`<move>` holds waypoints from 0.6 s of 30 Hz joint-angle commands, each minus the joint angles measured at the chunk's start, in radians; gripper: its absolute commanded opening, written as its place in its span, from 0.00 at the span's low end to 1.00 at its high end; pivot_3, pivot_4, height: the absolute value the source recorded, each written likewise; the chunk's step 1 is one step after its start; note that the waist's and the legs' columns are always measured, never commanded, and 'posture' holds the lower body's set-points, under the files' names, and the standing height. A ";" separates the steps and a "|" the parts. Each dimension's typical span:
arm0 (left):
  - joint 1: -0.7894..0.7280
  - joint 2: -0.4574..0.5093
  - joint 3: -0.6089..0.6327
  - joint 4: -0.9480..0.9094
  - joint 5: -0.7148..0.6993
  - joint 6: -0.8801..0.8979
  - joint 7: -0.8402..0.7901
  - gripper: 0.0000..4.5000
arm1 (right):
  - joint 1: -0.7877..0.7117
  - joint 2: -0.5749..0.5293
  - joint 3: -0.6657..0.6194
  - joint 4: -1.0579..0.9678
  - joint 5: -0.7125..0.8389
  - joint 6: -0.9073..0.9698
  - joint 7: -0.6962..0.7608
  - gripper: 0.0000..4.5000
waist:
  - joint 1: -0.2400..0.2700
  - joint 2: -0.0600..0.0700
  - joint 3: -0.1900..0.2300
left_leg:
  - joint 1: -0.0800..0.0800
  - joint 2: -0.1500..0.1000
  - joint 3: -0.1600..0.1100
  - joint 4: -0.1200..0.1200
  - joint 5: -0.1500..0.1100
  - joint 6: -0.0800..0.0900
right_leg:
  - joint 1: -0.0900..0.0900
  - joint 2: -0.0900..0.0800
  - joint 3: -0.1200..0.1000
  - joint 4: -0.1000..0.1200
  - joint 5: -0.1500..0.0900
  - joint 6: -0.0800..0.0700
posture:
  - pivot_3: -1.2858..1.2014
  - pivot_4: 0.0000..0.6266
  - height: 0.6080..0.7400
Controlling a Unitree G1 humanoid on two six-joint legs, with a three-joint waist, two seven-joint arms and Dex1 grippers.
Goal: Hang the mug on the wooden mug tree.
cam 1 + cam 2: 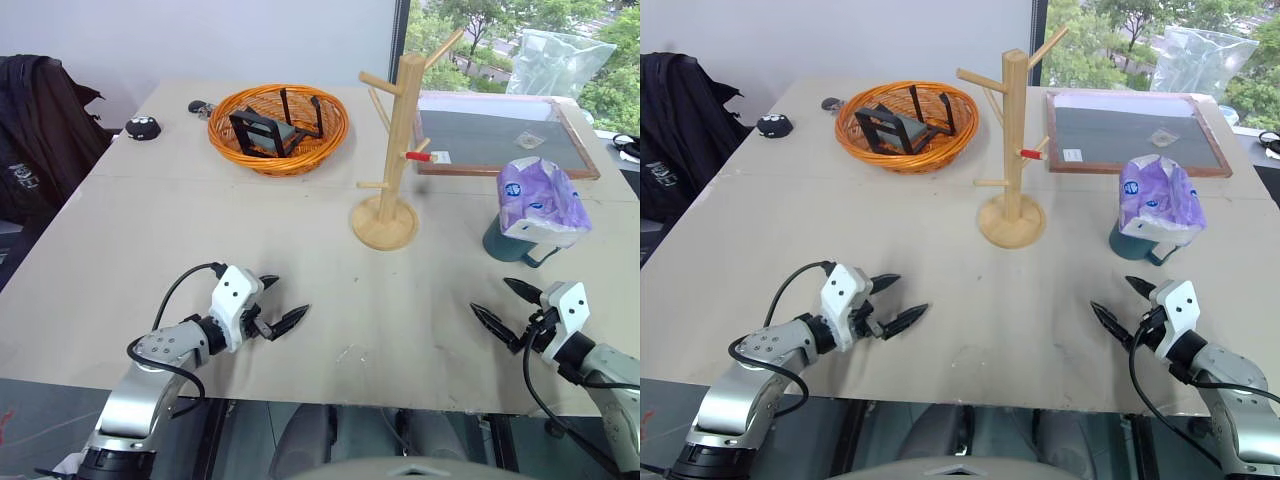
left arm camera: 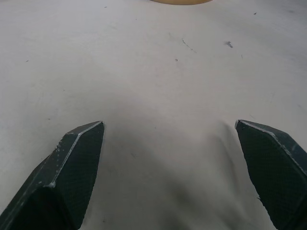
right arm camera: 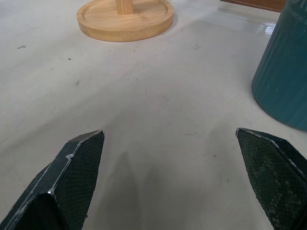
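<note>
the mug [image 1: 512, 240] stands on the worktop [image 1: 300, 230] at the right of the head view, up and a little left of the right tool [image 1: 508, 303], near it but not touching. a purple-and-white packet [image 1: 540, 203] sits on top of the mug and hides its mouth, so only the teal lower wall and a bit of the handle show. in the right wrist view the mug's ribbed teal wall [image 3: 284, 76] stands ahead of that tool's fingers [image 3: 72, 177], off to one side, with bare worktop between them.

the wooden mug tree [image 1: 392, 150] stands upright at upper centre, its round base flat on the worktop, well left of the mug. one of its pegs has a red tip. nothing hangs on it. the same base shows in the right wrist view [image 3: 125, 19], farther off than the mug.

the right tool is spread wide and holds nothing; it hovers low at the lower right, pointing up and to the left in the frame. the left tool [image 1: 285, 303] at the lower left is also spread and empty, pointing to the right across the worktop, far from the mug. both forearms reach in from the bottom edge, angled inward.

behind the tree an orange basket [image 1: 280, 128] holds a dark object, and a wood-framed dark board [image 1: 505, 140] lies at upper right.
</note>
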 commanded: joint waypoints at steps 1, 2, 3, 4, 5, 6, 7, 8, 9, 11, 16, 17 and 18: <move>-0.015 -0.010 0.006 -0.001 0.003 -0.033 0.001 1.00 | -0.007 0.004 -0.015 0.002 0.000 -0.026 0.002 0.98 | 0.000 0.000 0.000 | 0.000 0.000 0.000 0.000 0.000 0.000 | 0.000 0.000 0.000 0.000 0.000 0.000 | 0.52 0.24 0.98; -0.019 -0.016 0.001 0.003 0.004 -0.039 0.001 1.00 | -0.009 0.004 -0.015 0.008 -0.001 -0.030 0.001 0.98 | 0.001 0.000 0.000 | 0.000 0.000 0.000 0.000 0.000 0.000 | 0.000 0.000 0.000 0.000 0.000 0.000 | 0.52 0.24 0.98; -0.021 -0.020 -0.001 0.006 0.003 -0.043 0.000 1.00 | -0.009 0.004 -0.016 0.011 -0.001 -0.032 0.001 0.98 | 0.001 0.000 0.000 | 0.000 0.000 0.000 0.000 0.000 0.000 | 0.000 0.000 0.000 0.000 0.000 0.000 | 0.52 0.24 0.98; -0.022 -0.023 -0.002 0.007 0.002 -0.046 -0.001 1.00 | -0.010 0.002 -0.015 0.014 -0.001 -0.033 0.002 0.98 | 0.001 0.000 0.000 | 0.000 0.000 0.000 0.000 0.000 0.000 | 0.000 0.000 0.000 0.000 0.000 0.000 | 0.52 0.24 0.98; -0.022 -0.025 -0.001 0.005 0.001 -0.046 -0.001 1.00 | -0.011 0.001 -0.015 0.015 -0.001 -0.035 0.003 0.98 | 0.001 0.000 0.000 | 0.000 0.000 0.000 0.000 0.000 0.000 | 0.000 0.000 0.000 0.000 0.000 0.000 | 0.52 0.24 0.98; -0.021 -0.027 0.000 0.003 0.001 -0.047 -0.001 1.00 | -0.011 0.000 -0.014 0.017 -0.001 -0.036 0.003 0.98 | 0.000 0.000 0.000 | 0.000 0.000 0.000 0.000 0.000 0.000 | 0.000 0.000 0.000 0.000 0.000 0.000 | 0.52 0.24 0.98; -0.020 -0.028 0.000 0.001 0.000 -0.047 -0.001 1.00 | -0.012 -0.001 -0.015 0.019 -0.001 -0.037 0.004 0.98 | 0.000 0.000 0.000 | 0.000 0.000 0.000 0.000 0.000 0.000 | 0.000 0.000 0.000 0.000 0.000 0.000 | 0.52 0.24 0.98; -0.019 -0.029 0.000 -0.001 0.000 -0.048 -0.001 1.00 | -0.013 -0.002 -0.015 0.021 -0.001 -0.038 0.004 0.98 | 0.000 0.000 0.000 | 0.000 0.000 0.000 0.000 0.000 0.000 | 0.000 0.000 0.000 0.000 0.000 0.000 | 0.52 0.24 0.98; -0.019 -0.030 0.000 -0.001 0.000 -0.049 -0.001 1.00 | -0.014 -0.003 -0.015 0.022 -0.001 -0.040 0.004 0.98 | 0.000 0.000 0.000 | 0.000 0.000 0.000 0.000 0.000 0.000 | 0.000 0.000 0.000 0.000 0.000 0.000 | 0.52 0.24 0.98; -0.018 -0.031 0.000 -0.002 -0.001 -0.050 -0.002 1.00 | -0.013 -0.004 -0.014 0.023 -0.002 -0.041 0.005 0.98 | 0.000 0.000 0.000 | 0.000 0.000 0.000 0.000 0.000 0.000 | 0.000 0.000 0.000 0.000 0.000 0.000 | 0.52 0.24 0.98; -0.020 -0.032 0.000 -0.003 -0.002 -0.050 -0.004 1.00 | -0.011 -0.005 -0.015 0.022 -0.002 -0.041 0.003 0.98 | 0.000 0.000 0.000 | 0.000 0.000 0.000 0.000 0.000 0.000 | 0.000 0.000 0.000 0.000 0.000 0.000 | 0.52 0.24 0.98; -0.021 -0.031 0.000 -0.002 -0.002 -0.051 -0.005 1.00 | -0.009 -0.004 -0.016 0.021 -0.003 -0.042 0.002 0.98 | 0.000 0.000 0.000 | 0.000 0.000 0.000 0.000 0.000 0.000 | 0.000 0.000 0.000 0.000 0.000 0.000 | 0.52 0.24 0.98; -0.023 -0.031 0.000 -0.001 -0.002 -0.051 -0.006 1.00 | -0.008 -0.003 -0.017 0.020 -0.003 -0.042 0.001 0.98 | 0.000 0.000 0.000 | 0.000 0.000 0.000 0.000 0.000 0.000 | 0.000 0.000 0.000 0.000 0.000 0.000 | 0.52 0.24 0.98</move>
